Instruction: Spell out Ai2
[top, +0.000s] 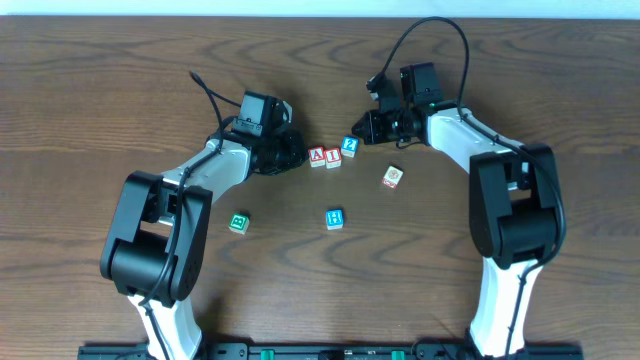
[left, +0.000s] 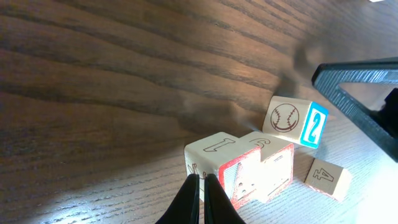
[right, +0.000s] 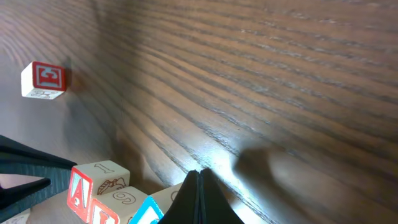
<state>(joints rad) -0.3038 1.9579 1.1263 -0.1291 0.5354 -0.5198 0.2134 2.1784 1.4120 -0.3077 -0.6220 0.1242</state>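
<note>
Three wooden blocks stand in a row at the table's middle: the red A block (top: 317, 155), the red I block (top: 332, 157) and the blue 2 block (top: 349, 146), which sits slightly farther back. My left gripper (top: 296, 153) is shut and empty, its tips (left: 202, 180) right at the A block's (left: 208, 155) left side. My right gripper (top: 363, 127) is shut and empty, its tips (right: 199, 173) just beside the 2 block (right: 149, 213). The left wrist view also shows the I block (left: 267, 165) and the 2 block (left: 297, 121).
A tan block (top: 392, 177) lies right of the row, also in the left wrist view (left: 326, 176). A blue block (top: 334, 218) and a green block (top: 238, 222) lie nearer the front. A loose red-faced block (right: 43, 79) shows in the right wrist view.
</note>
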